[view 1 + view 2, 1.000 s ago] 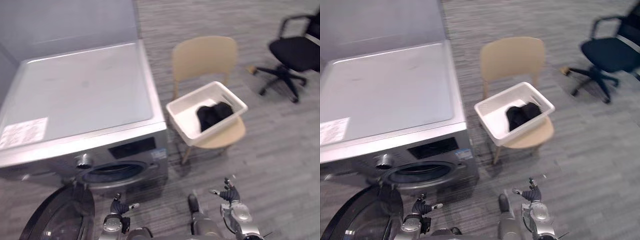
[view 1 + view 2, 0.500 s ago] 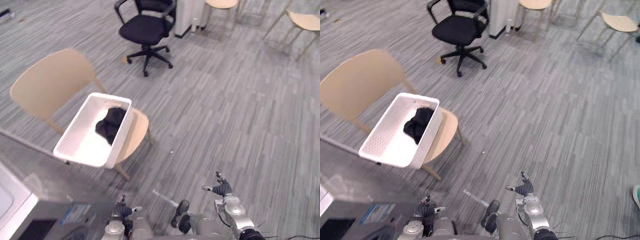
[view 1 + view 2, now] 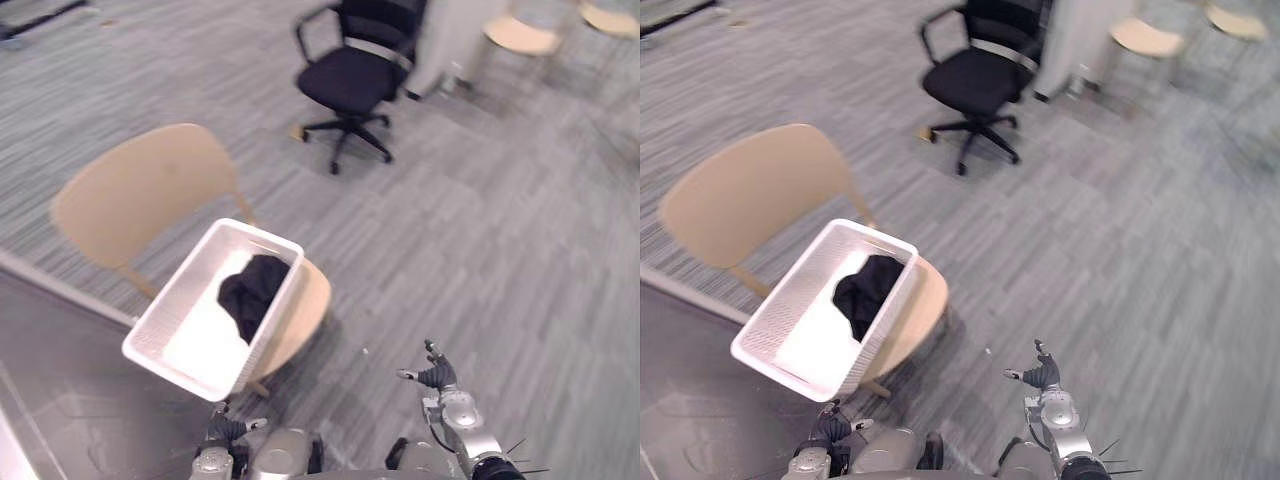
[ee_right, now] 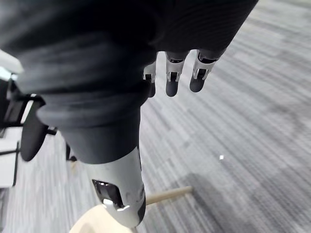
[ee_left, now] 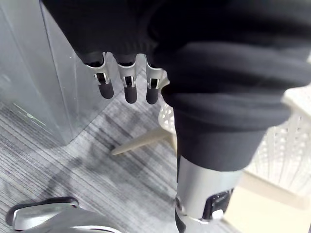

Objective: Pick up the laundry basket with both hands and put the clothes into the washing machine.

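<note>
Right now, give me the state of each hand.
Left hand: open, holding nothing.
Right hand: open, holding nothing.

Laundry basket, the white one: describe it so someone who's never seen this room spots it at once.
On the grey striped carpet stands a tan wooden chair, nearer than the black swivel office chair. The white perforated plastic basket rests on its seat. It alone is white and rectangular, with black clothes heaped inside.
</note>
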Tool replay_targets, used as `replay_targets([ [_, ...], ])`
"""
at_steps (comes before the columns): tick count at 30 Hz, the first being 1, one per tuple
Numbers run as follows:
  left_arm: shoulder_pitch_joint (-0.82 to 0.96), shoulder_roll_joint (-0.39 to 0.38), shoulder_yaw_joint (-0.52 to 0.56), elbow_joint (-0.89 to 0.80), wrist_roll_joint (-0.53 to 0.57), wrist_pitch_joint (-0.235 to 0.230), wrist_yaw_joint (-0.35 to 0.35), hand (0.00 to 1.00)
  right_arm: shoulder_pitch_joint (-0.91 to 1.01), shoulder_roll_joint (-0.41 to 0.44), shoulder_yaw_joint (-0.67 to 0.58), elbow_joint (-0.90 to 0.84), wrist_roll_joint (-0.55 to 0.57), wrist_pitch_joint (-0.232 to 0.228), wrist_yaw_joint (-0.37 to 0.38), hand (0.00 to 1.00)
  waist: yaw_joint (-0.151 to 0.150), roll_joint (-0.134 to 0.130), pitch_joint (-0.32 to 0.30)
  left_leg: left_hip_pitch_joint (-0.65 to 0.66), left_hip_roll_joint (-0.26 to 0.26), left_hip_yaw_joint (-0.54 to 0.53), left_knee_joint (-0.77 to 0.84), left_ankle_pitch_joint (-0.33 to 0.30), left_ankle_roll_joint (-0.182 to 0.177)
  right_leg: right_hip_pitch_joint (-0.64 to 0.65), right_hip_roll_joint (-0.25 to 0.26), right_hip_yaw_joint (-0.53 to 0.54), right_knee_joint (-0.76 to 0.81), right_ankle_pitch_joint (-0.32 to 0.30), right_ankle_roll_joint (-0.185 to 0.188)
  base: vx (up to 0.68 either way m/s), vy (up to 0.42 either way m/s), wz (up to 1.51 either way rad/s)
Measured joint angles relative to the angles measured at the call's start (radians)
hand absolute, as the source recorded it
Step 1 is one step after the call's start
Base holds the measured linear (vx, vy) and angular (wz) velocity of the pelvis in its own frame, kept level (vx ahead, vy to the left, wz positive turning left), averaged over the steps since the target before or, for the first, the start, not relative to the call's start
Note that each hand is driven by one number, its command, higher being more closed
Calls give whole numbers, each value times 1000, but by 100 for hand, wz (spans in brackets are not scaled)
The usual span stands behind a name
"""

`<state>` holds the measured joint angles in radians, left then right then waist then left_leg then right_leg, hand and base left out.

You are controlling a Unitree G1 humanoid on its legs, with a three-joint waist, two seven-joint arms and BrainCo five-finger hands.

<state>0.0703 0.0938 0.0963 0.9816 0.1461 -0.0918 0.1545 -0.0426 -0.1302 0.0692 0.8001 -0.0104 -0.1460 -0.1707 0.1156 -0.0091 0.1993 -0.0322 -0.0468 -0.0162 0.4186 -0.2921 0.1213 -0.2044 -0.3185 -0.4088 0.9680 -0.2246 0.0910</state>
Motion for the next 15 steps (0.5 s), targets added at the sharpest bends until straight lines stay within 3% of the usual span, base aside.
replay_targets([
  [1,-1,2,-7,0,-8,0,0,0,-8,-1,-3,-4,1,-4,1,0,-3,10,3,10,1,-71,-4,0,0,-22,38,16,-81,-22,-29,609,-168,205],
  [2,-9,1,-7,0,-19,0,1,0,-13,-6,-4,-6,3,-4,1,0,-4,6,2,20,5,-146,-13,0,-1,-59,96,95,-194,-47,-31,423,-145,146],
  [3,-10,0,-7,0,-20,0,1,0,-15,-7,-5,-11,3,-4,2,0,-4,6,1,22,6,-168,-17,0,-1,-75,115,132,-219,-51,-33,407,-231,156],
  [4,-17,-5,-9,0,-21,0,1,0,-18,-13,-24,-54,6,-5,1,0,-16,19,6,23,22,-267,-20,0,-2,-147,212,330,-339,-45,-21,302,-267,135],
  [5,-22,-7,-11,2,-21,0,1,0,-14,-19,-27,-71,9,-5,1,0,-28,23,8,23,29,-304,-14,0,-8,-157,251,413,-402,-30,2,469,-423,217],
  [6,-27,-5,-17,5,-22,1,2,0,6,-24,-40,-96,10,-5,0,0,-48,23,8,17,27,-367,14,-10,-55,-148,283,562,-548,32,58,527,-499,231],
  [7,-27,-3,-13,8,-26,2,4,0,46,-22,-56,-117,12,-5,-1,0,-48,5,4,20,17,-402,58,-60,-159,-105,247,619,-735,262,59,518,-517,236],
  [8,-37,-32,-5,16,-29,1,7,0,46,-41,-65,-106,12,2,-1,0,-40,56,9,1,56,-436,90,-82,-203,-90,272,543,-698,253,54,419,-412,179],
  [9,-37,-44,-7,12,-29,-5,4,0,46,-50,-67,-110,13,4,-3,0,-39,75,-5,-23,67,-440,90,-71,-233,-89,266,506,-693,242,38,256,-279,148],
  [11,-42,-102,-7,3,-28,-9,1,0,40,-53,-71,-170,13,-2,-3,0,-47,71,-14,-70,92,-404,14,14,-299,-72,227,370,-672,196,-3,204,-311,174],
  [13,-51,-102,-8,-13,-30,-13,3,0,37,-48,-85,-220,12,-4,-5,0,-48,69,-15,-87,120,-297,-8,77,-284,-27,201,273,-682,178,-16,149,-286,169],
  [15,-48,-91,-17,-23,-30,-15,7,0,41,-36,-109,-251,11,-7,-8,0,-43,46,-17,-94,148,-153,-38,132,-260,33,175,197,-722,176,-15,84,-149,142],
])
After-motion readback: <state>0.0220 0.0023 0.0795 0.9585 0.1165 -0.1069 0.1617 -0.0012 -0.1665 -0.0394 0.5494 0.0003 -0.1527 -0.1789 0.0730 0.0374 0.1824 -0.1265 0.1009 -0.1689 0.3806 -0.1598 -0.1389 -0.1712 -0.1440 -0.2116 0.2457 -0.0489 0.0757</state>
